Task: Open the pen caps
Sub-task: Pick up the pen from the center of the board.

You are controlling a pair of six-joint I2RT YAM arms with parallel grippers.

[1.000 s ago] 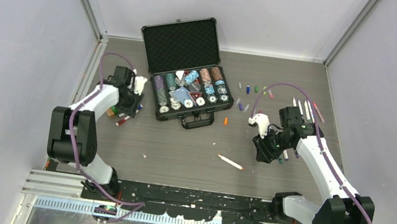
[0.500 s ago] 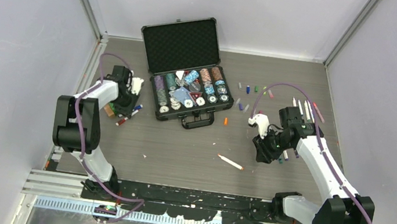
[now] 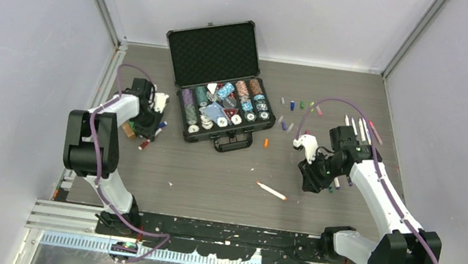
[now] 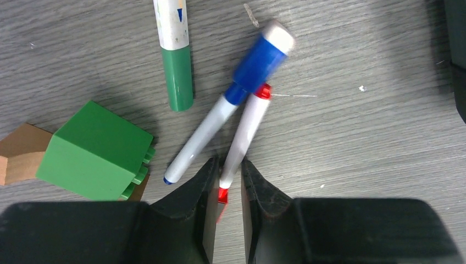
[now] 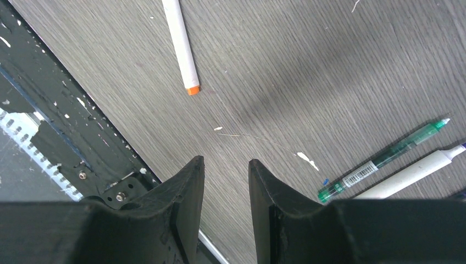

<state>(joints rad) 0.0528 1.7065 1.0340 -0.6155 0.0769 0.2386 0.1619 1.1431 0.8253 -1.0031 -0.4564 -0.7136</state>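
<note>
- Left wrist view, bottom centre: my left gripper [image 4: 229, 168] has its jaws set narrow, one on each side of the barrel of the red pen [image 4: 247, 129]. I cannot tell whether they pinch it yet.
- The red pen runs up and right from the jaws. Its far end touches the capped end of the blue pen [image 4: 211, 129], which lies just to its left.
- Risk: the hold is near one end, so the pen may pivot or slip out on lifting.
- Risk: the blue pen rests against it and could be dragged along.
- Risk: I cannot tell which red end is the cap, and pulling the wrong one opens nothing.
- Further up, the green pen [image 4: 177, 71]. At left, a green block [image 4: 93, 151], apart from the jaws.
- Right wrist view: my right gripper [image 5: 226, 165] is open and empty over bare table. The orange pen [image 5: 180, 41] is upper left, and two more pens are lower right.
- Risk: the grippers are well apart in the top view. Uncapping needs a second hold, so a long carry could shake the pen loose.
- Surface: grey wood-grain table [image 3: 225, 172] with small white flecks.
- Far: loose caps [image 3: 297, 105] right of the open black case [image 3: 212, 49] of chips. Plain pale walls on three sides.
</note>
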